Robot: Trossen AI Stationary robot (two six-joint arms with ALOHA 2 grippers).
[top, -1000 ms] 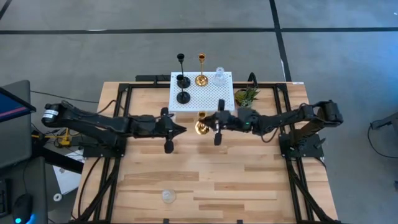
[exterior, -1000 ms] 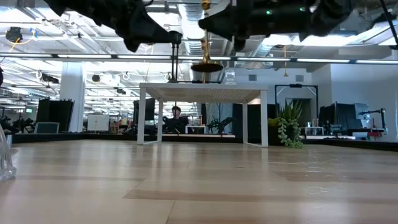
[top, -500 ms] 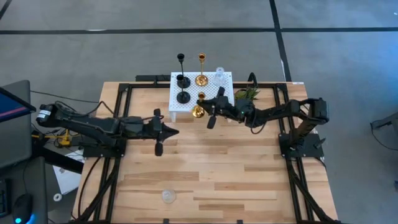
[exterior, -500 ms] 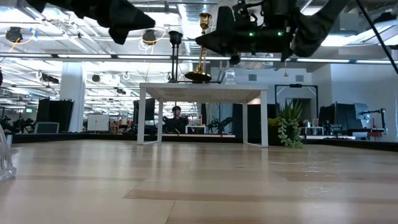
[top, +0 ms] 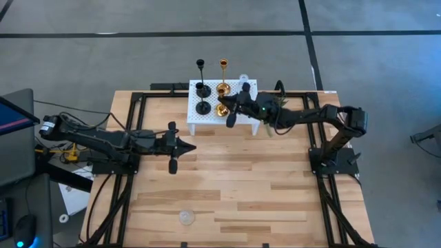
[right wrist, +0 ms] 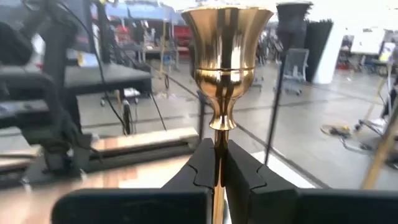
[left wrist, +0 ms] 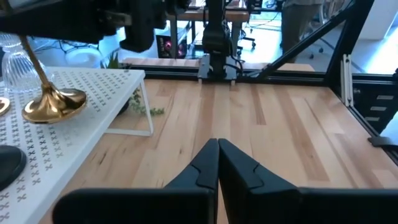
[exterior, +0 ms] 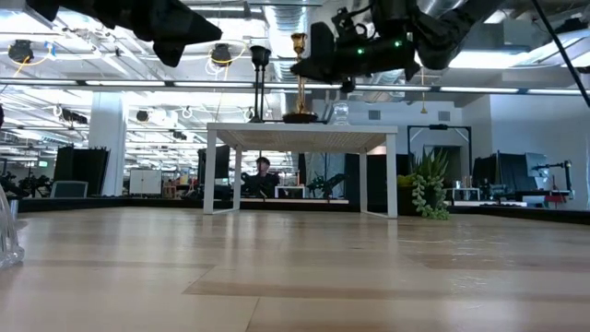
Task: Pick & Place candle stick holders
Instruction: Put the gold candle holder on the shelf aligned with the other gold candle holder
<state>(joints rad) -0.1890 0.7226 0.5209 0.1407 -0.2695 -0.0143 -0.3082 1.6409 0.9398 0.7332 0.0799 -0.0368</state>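
The right gripper (top: 234, 110) is clamping a shiny gold candle stick holder (right wrist: 225, 59) by its thin stem, placing it on the white perforated stand (top: 213, 118) (middle of it); release looks next. The left gripper (left wrist: 217, 163) is waiting, pinched closed and empty.

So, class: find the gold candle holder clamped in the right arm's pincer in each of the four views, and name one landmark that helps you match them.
High view: gold candle holder over the white stand, at the right pincer.
Low view: upper middle, above the stand top.
Left wrist view: far left, base just above the stand.
Right wrist view: centre, stem between the shut fingers.
Shared landmark: the white stand.
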